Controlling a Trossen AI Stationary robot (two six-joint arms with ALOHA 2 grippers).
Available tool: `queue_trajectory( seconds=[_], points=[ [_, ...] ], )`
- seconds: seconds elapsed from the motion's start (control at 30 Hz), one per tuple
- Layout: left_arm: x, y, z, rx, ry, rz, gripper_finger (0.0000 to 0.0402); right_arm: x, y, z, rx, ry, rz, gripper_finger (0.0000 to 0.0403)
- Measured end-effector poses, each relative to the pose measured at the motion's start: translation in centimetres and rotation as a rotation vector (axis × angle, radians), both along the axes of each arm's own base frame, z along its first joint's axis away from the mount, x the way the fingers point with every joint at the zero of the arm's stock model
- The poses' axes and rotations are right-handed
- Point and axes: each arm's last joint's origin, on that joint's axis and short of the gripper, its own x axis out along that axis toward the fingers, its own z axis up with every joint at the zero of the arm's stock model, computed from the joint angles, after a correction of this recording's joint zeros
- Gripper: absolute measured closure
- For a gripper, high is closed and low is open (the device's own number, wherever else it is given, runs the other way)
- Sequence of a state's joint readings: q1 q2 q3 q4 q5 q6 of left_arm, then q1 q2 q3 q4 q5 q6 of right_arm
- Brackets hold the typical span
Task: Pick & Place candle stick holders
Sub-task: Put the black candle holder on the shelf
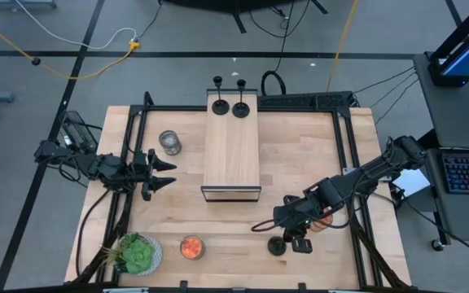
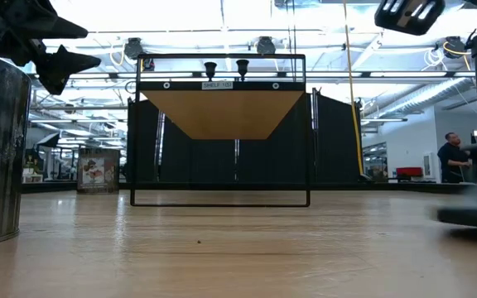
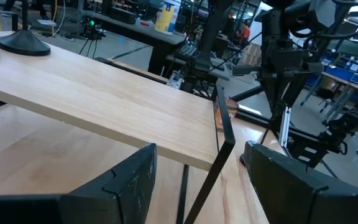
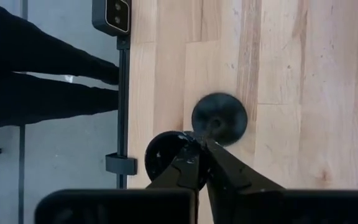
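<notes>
Toward five o'clock on the table (image 1: pixel 243 236), near its front edge, my right gripper (image 4: pixel 202 144) points straight down over a third candle stick holder (image 4: pixel 219 118), which hangs from its fingers just clear of the bare wood, apart from the rest. Two candle stick holders (image 1: pixel 229 104) already stand side by side at the twelve o'clock end of the raised wooden shelf (image 1: pixel 232 150) that runs down the middle of the table; I judge that the shelf is the place of delivery and that the free end toward six o'clock is left open for further pieces. My right fingers (image 4: pixel 229 167) are drawn fully together, and they meet at the thin stem above the round flat base, so that I take the stem to be pinched between them. A grip on the stem, rather than on the wide base, should let the piece hang plumb and be set down level. A second dark disc lies just beside the base; whether it is shadow or another part I cannot tell. At nine o'clock my left gripper (image 1: pixel 163 172) waits above the table with its fingers parted and nothing between them, aimed toward the shelf. Nearby stand a glass jar (image 1: pixel 169 142) at ten o'clock, and a green plant (image 1: pixel 135 254) and an orange candle (image 1: pixel 191 247) at seven o'clock.
</notes>
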State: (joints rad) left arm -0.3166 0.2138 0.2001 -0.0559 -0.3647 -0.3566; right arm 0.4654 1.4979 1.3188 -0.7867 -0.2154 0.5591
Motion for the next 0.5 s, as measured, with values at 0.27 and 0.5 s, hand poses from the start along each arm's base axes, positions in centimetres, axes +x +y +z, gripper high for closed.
queue_trajectory(
  seconds=[0.27,0.5],
  points=[
    [0.0,0.0,0.0,0.013,0.000,0.000,0.0151,0.2,0.0,1.0,0.005,-0.024,0.002,0.0401],
    [0.0,0.0,0.0,0.017,0.000,0.000,0.0151,0.2,0.0,1.9,0.008,-0.037,0.007,0.0401]
  ],
)
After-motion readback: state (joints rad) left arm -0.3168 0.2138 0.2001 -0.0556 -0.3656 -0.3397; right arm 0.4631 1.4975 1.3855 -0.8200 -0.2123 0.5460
